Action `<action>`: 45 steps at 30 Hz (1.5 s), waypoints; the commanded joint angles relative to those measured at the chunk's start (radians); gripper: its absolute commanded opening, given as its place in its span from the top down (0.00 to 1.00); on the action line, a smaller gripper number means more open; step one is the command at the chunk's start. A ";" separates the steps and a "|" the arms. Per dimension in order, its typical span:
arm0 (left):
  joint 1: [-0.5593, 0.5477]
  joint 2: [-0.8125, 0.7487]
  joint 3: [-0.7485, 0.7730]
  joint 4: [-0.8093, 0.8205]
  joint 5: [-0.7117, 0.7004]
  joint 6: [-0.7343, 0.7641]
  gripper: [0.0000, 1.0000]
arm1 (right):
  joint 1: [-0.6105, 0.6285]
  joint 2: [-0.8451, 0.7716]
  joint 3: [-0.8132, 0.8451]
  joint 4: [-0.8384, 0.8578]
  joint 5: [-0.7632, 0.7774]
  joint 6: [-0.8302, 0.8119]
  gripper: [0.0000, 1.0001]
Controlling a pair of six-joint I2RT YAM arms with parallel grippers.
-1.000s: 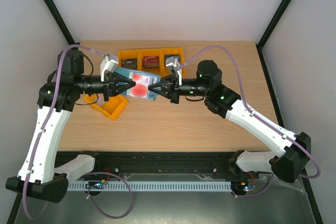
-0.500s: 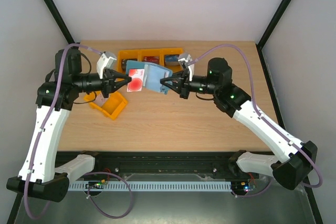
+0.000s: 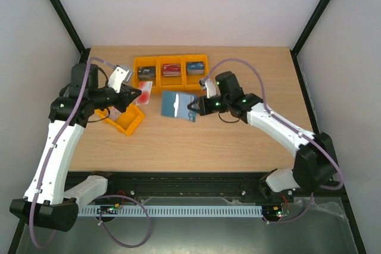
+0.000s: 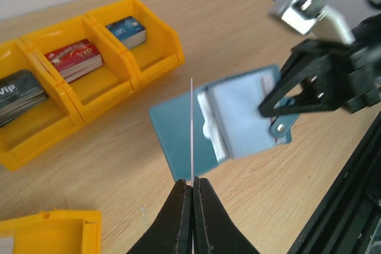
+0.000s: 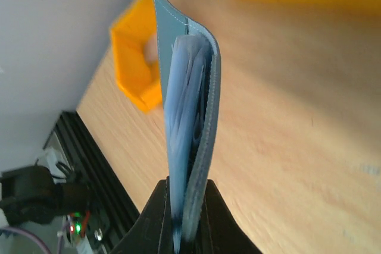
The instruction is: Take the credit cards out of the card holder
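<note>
Overhead view: two robot arms reach up from the lower edge of the frame over a wooden table [image 3: 238, 147]. Left of centre, the left gripper [image 3: 134, 95] has its jaws pressed together on a credit card [image 3: 143, 93], white with a red round mark. In the left wrist view this card shows edge-on as a thin white line rising from the fingertips. The card is clear of the pockets and sits just up and right of a single orange bin [image 3: 126, 122].

At the centre, apart from the card, the right gripper [image 3: 191, 106] pinches the right edge of the teal card holder [image 3: 175, 105]. The holder is spread open, lighter blue pockets facing up. It is held clear of the wood. A pale edge at the pocket mouth in the left wrist view may be a second card.

Farthest back, in the upper middle, a row of three orange bins [image 3: 171, 59] holds stacks of cards.

The step in hand seems to be the first removal: one card is out and in the jaws. The next move likely calls for the right gripper to let the holder go onto the table. After that comes a fine pinch on the pale edge, with the holder lying on the table
</note>
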 commanded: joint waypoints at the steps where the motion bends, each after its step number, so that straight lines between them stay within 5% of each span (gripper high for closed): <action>1: -0.003 0.006 -0.034 -0.001 -0.004 0.038 0.98 | 0.001 0.094 -0.092 -0.077 -0.118 0.044 0.98; 12: -0.005 0.054 -0.061 -0.014 0.015 0.057 0.98 | -0.011 0.238 -0.214 -0.088 -0.083 -0.006 0.96; 15: -0.004 0.061 -0.067 -0.029 0.027 0.072 0.98 | -0.033 0.236 -0.195 -0.158 0.028 -0.020 0.63; 17: -0.002 0.064 -0.066 -0.042 0.033 0.085 0.98 | -0.044 0.206 -0.166 -0.217 0.202 -0.026 0.31; 20: -0.002 0.066 -0.055 -0.065 0.058 0.115 0.98 | -0.043 0.144 -0.082 -0.329 0.432 -0.040 0.01; 24: -0.002 0.083 -0.037 -0.121 0.135 0.191 0.98 | -0.041 0.016 -0.008 -0.299 0.470 -0.114 0.01; 29: -0.006 0.139 0.022 -0.160 0.210 0.231 0.98 | 0.000 -0.127 0.012 -0.021 0.105 -0.245 0.00; 35: -0.019 0.176 0.065 -0.238 0.322 0.319 0.98 | 0.049 -0.114 -0.028 0.452 -0.257 -0.142 0.04; 45: -0.058 0.234 0.137 -0.389 0.396 0.518 0.98 | 0.078 0.052 0.051 0.499 -0.417 -0.131 0.38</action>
